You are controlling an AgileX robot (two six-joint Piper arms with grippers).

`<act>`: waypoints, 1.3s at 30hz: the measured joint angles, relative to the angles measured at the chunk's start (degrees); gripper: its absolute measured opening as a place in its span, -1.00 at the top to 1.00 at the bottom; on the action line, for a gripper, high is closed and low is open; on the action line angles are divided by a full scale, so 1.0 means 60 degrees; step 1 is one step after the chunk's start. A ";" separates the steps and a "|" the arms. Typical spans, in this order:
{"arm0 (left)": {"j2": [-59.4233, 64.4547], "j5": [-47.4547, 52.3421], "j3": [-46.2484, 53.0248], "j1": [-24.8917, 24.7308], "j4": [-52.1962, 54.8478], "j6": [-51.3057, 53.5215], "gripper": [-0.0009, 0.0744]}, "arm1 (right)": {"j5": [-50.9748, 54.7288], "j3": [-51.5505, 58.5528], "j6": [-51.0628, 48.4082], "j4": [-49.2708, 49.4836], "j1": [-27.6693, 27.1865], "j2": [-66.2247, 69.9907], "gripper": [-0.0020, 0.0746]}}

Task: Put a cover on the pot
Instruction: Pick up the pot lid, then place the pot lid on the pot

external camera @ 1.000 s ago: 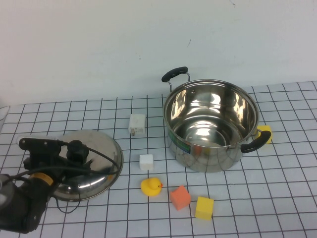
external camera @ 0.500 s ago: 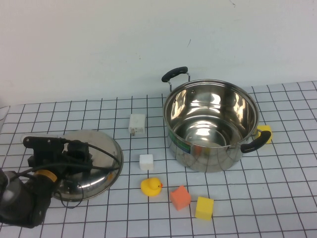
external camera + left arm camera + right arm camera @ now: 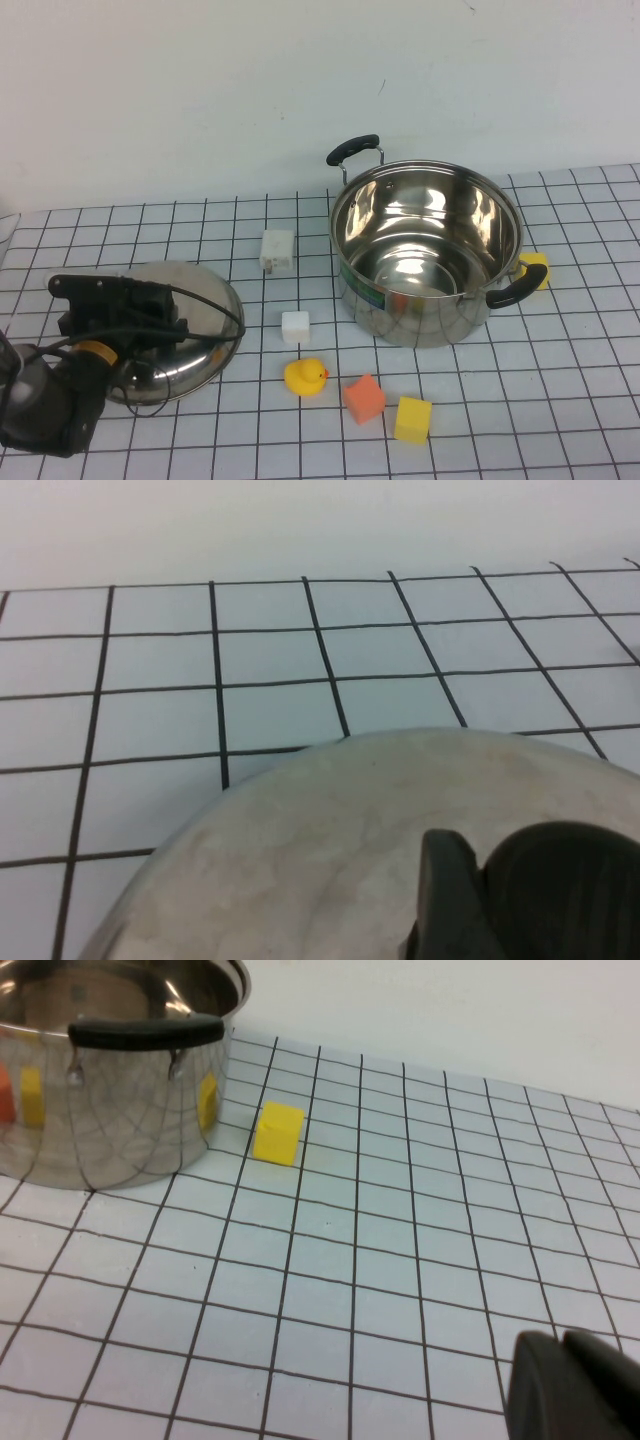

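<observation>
On the left side of the high view, the left gripper [image 3: 150, 305] has slid forward over the lid [image 3: 200, 330], and has closed on its knob; the open pot [image 3: 425, 250] sits well apart, far right. Left wrist view: lid dome [image 3: 330, 850] right below, its fingers closed on the knob. Right wrist view: right gripper [image 3: 575, 1385] parked, its fingers shut, pot [image 3: 110, 1080] beside a yellow block [image 3: 277, 1132].

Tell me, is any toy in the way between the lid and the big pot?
Only low things. The white block and the white plug sit on the table between the lid and the pot. The left claw is closed on the lid's knob. The pot is open. The right claw is off to the pot's right.
</observation>
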 joint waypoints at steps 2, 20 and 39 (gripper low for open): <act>0.0000 -0.0019 0.0000 0.0000 -0.0037 -0.0093 0.12 | 0.0000 0.0000 0.0000 0.0000 0.0000 0.0000 0.92; -0.4385 0.1855 0.0041 0.0000 0.0578 -0.1021 0.12 | 0.0000 0.0000 0.0000 0.0000 0.0000 0.0000 0.92; -0.4866 0.5376 -0.3587 -0.3534 0.2712 -0.3156 0.12 | 0.0000 0.0000 0.0000 0.0000 0.0000 0.0000 0.92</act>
